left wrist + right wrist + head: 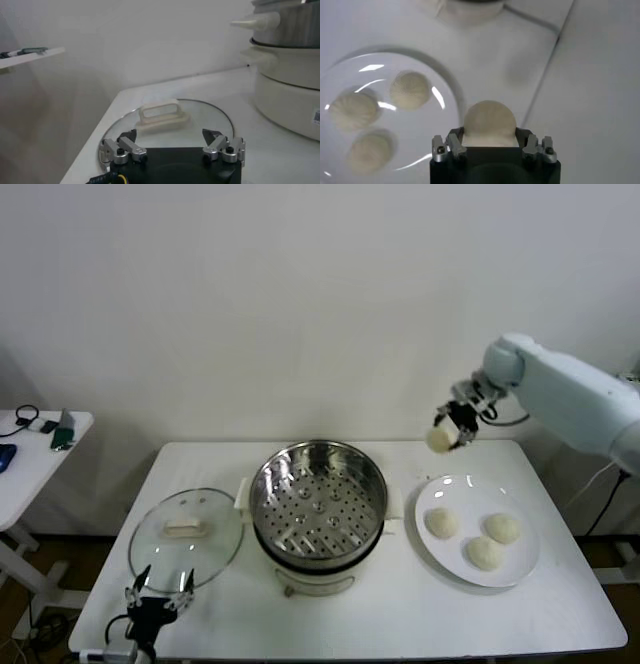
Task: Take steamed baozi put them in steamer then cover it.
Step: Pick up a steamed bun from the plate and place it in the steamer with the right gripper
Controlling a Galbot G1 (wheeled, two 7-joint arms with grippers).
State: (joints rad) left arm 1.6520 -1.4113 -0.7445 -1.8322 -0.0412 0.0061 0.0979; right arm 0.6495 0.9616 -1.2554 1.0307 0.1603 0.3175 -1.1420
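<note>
White dough fills the right end effector (447, 431), clamped on one baozi (438, 440) at right of centre, above the plate (428, 536) bearing three more. Left end effector (157, 600) sits spread wide at lower left beside the glass cover (185, 542). Steamer (318, 502) stands mid-table (380, 614), empty. Plain pale wall behind; a side table (30, 454) at far left.
</note>
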